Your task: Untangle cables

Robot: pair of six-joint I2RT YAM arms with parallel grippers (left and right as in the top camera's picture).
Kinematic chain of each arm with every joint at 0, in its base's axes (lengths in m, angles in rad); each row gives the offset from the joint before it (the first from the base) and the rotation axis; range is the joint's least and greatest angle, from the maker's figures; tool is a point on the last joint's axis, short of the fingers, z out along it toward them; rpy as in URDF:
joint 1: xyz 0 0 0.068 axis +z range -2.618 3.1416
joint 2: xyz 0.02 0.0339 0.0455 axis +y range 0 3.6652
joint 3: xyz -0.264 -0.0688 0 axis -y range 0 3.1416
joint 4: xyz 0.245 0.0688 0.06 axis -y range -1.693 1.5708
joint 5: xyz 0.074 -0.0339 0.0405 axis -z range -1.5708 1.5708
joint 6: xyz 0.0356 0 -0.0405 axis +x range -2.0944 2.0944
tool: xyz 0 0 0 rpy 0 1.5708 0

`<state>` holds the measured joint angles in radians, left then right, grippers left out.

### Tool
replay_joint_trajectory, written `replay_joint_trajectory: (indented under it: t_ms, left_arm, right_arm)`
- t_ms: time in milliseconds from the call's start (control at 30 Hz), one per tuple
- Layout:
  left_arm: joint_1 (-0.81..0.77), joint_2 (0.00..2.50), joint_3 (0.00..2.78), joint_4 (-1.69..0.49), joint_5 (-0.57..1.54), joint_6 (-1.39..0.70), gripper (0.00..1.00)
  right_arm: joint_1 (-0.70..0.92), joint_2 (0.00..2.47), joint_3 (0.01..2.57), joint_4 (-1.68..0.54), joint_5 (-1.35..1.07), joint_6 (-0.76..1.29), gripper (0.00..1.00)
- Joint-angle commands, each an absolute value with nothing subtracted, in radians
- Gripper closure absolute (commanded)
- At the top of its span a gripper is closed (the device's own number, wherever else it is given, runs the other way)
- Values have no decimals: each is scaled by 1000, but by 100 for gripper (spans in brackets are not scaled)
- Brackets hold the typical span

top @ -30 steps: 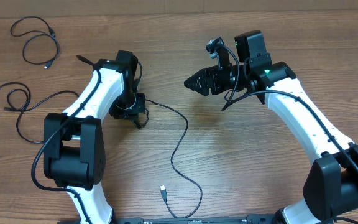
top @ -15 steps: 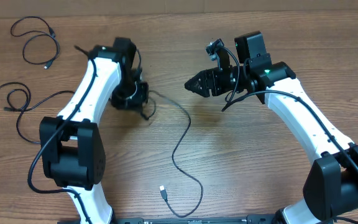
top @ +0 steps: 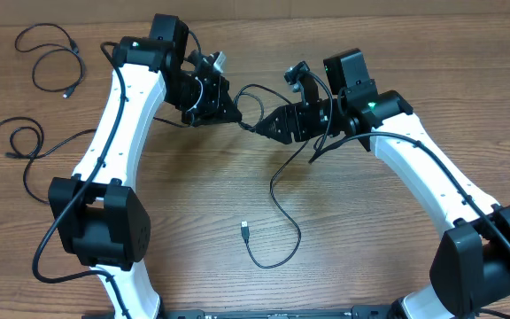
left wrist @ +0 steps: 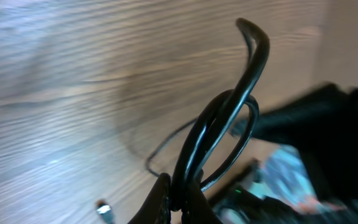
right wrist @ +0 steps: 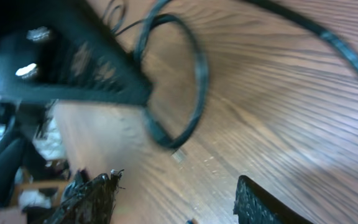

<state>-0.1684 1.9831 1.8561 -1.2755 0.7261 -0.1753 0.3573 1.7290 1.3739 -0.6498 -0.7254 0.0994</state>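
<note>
Cable in hand: thin black cable [left wrist: 250, 74], pinched as a folded bight. The fold stands out past the grip and is lifted off the worktop [top: 370, 266].
Rest of that cable: hangs from the grip, lands mid-worktop and curls into a hook toward the robot's side. Its plug end [top: 244, 230] lies loose and on its own.
Knot: none visible on this strand, but the strands at the pinch overlap, so can't rule out a crossing there.
L end effector [top: 235, 118]: fully closed on the cable. L wrist cam shows the pads clamped at the base of the fold.
R end effector [top: 262, 128]: partly open and empty. In the R wrist cam, bare wood shows between the fingers [right wrist: 95, 190].
Key relation: tips of the two end effectors nearly meet, facing each other. The loop sits just ahead of the R tips, off to one side, not yet inside the gap. The hanging run passes close under the R tips.
Long axis: hanging run goes roughly from the grip toward the near edge, crosswise to the R approach.
Nearer arm: R is nearest to the free strand, since L is occupied.
Judgement: looks like a handover or a 2nd grasp, then pull apart. R needs the strand centred before closing.
Risk: catching both legs of the fold.
Other cables: two more at the far L of the worktop, one coiled at the back corner [top: 81, 71] and one nearer [top: 41, 140]. They lie apart from each other but the nearer one runs under the L arm.
</note>
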Motion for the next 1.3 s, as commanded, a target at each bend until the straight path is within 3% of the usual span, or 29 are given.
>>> replay_joint_trajectory:
  t_ms: [0, 333, 667, 1100, 1267]
  left_arm:
    - [-171, 1980, 1882, -1275, 892, -149, 96]
    - [-201, 1980, 1882, -1277, 887, -120, 96]
    - [-189, 1980, 1882, -1272, 952, -120, 96]
    - [-153, 1980, 1882, -1215, 1080, -159, 96]
    - [-152, 1980, 1882, -1211, 1135, -128, 96]
  right_arm:
    - [360, 1729, 1374, -632, -629, 198, 39]
    - [360, 1729, 1374, -580, -487, 360, 39]
    - [360, 1729, 1374, -672, -313, 367, 46]
    - [359, 1729, 1374, -698, -353, 419, 45]
    - [359, 1729, 1374, -690, -194, 420, 45]
